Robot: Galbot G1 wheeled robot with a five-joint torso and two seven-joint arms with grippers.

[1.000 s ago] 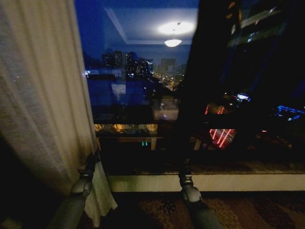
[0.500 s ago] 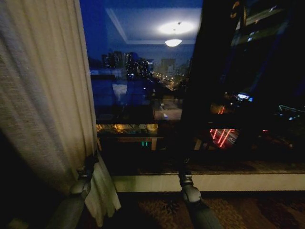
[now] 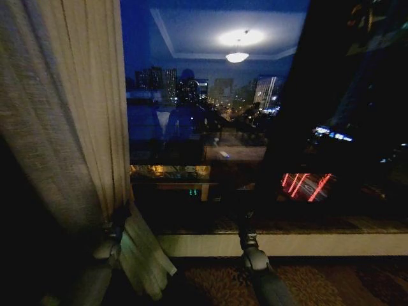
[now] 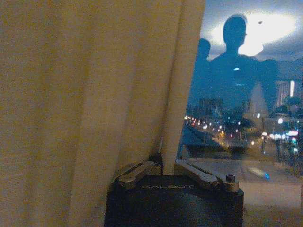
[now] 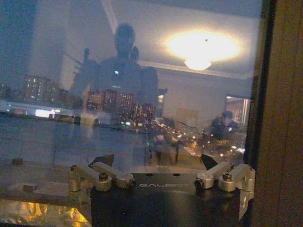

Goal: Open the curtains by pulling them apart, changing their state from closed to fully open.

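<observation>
A dark patterned carpet (image 3: pixel 319 280) covers the floor up to a pale sill (image 3: pixel 306 244) below the window. The cream curtain's (image 3: pixel 83 127) bunched hem hangs just above the carpet at the left.

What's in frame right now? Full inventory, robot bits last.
sheer curtain panel: one, cream-white, left side of the window, bunched, inner edge pinched in the left tool
window glass: one large pane, dark, night city lights beyond, reflecting a lit ceiling lamp
window sill: one, pale, along the base of the glass
carpet: one, dark patterned, floor below the sill
left tool: one, dark with metal fingers, low left, closed on the curtain panel's edge
right tool: one, dark with metal fingers, low centre facing the glass, open, holding nothing
</observation>
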